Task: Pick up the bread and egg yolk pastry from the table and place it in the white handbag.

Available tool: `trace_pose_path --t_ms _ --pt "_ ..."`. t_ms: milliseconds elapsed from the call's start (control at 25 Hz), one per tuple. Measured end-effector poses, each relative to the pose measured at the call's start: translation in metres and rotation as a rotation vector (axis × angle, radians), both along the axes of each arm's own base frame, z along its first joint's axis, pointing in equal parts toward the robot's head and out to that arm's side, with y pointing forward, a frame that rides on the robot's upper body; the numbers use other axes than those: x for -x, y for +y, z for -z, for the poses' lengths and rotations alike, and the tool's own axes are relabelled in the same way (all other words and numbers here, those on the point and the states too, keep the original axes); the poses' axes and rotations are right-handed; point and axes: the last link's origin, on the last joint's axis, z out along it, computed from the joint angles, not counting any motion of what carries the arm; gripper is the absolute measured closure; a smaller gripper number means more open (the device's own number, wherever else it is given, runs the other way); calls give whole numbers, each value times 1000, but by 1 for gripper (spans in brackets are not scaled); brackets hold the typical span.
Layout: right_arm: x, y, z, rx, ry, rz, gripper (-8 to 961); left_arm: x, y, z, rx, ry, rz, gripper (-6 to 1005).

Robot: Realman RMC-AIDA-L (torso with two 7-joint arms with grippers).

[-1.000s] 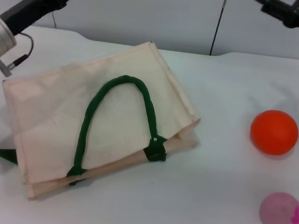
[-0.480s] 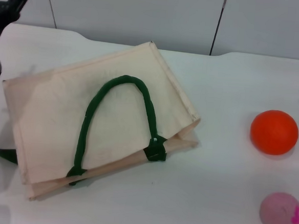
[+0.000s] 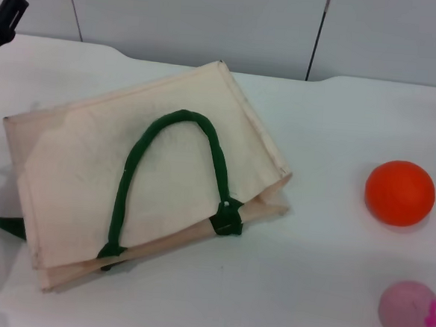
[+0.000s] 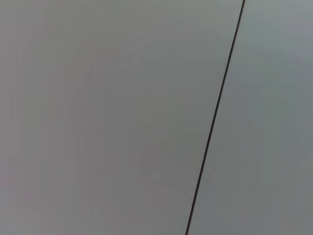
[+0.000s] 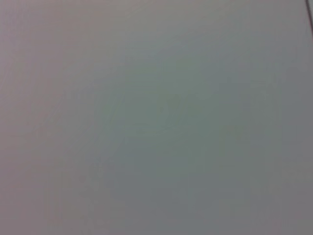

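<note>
jaws unseen; white handbag (image 3: 76,161) wholly in view

no readable text, labels or numbers anywhere

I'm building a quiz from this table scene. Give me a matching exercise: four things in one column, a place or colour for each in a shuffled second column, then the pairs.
Things:
1. white handbag
2. orange ball
3. pink ball
4. strap handle

Descriptions:
A. dark green, arched over the cream fabric
B. nearest the front edge, on the right side of the table
C. lying flat on the left half of the table
D. on the right side, farther back than the other ball

Pairs: 1-C, 2-D, 3-B, 4-A
</note>
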Motion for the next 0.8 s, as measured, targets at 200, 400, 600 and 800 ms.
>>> trace_pose_path --t_ms 200,400,600,800 --pt "-6 -1 -7 -28 15 23 57 -2 -5 -3 -18 5 28 119" --pt "-11 -1 -12 -51 99 46 57 -5 -8 -5 -38 6 58 119" --pt "-15 7 -13 -16 99 93 57 -5 -8 -5 -37 8 60 119" --pt "-16 8 -13 -15 105 101 57 -11 -8 -5 -41 15 91 119"
